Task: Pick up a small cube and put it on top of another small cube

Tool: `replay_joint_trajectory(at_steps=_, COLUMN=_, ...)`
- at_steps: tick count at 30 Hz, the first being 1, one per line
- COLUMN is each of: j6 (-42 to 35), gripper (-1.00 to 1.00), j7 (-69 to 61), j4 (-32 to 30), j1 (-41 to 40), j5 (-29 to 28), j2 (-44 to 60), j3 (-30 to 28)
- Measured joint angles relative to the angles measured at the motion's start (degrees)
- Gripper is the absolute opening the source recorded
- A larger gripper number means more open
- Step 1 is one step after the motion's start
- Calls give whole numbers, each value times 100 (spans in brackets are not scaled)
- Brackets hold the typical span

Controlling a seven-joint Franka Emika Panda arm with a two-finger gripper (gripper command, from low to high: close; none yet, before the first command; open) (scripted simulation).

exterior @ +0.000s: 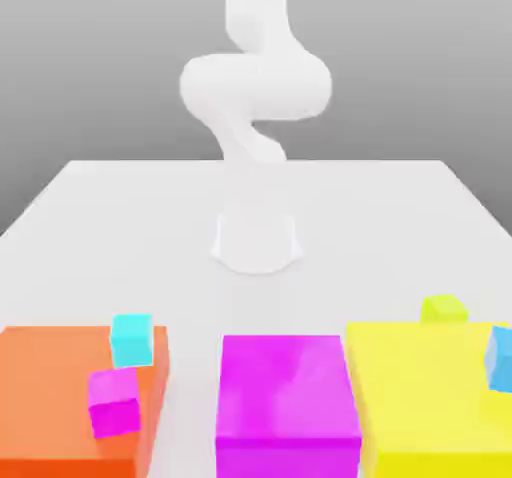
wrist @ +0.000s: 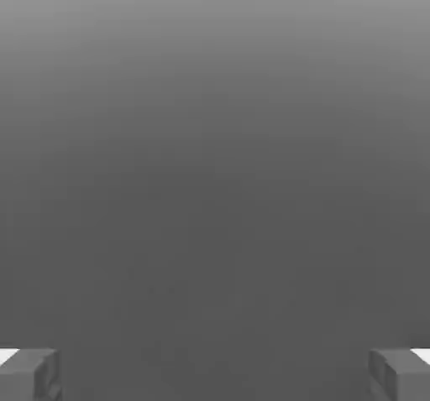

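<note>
Hand view: gripper (wrist: 215, 376) spread wide, nothing held, plain grey seen between fingertips (wrist: 30, 374). Exterior view: small cube (exterior: 443, 309) seen at far edge of yellow block (exterior: 430, 406), near table (exterior: 120, 226) right edge; open tabletop beyond.

My arm (exterior: 255, 86): plain white.
Tabletop (exterior: 120, 216): white, no pattern.
Big blocks: orange block (exterior: 50, 396), magenta block (exterior: 285, 406), yellow block (exterior: 430, 396), each of one plain colour.
Small cubes: lime cube (exterior: 443, 309), cyan cube (exterior: 131, 339), pink cube (exterior: 113, 402), light blue cube (exterior: 500, 358).
My pincer (wrist: 215, 374): grey fingertips (wrist: 29, 374).
Background: grey.
</note>
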Motion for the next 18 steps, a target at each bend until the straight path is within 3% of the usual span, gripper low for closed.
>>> replay_joint_trajectory(at_steps=11, j6=1004, gripper=0, j7=2009, j4=-963, j1=-367, j5=-1017, j2=1931, j3=2027)
replay_joint_trajectory(at_steps=18, j6=1622, gripper=0, j7=3270, j4=-1560, j1=-291, j5=-1659, j2=3160, j3=2950)
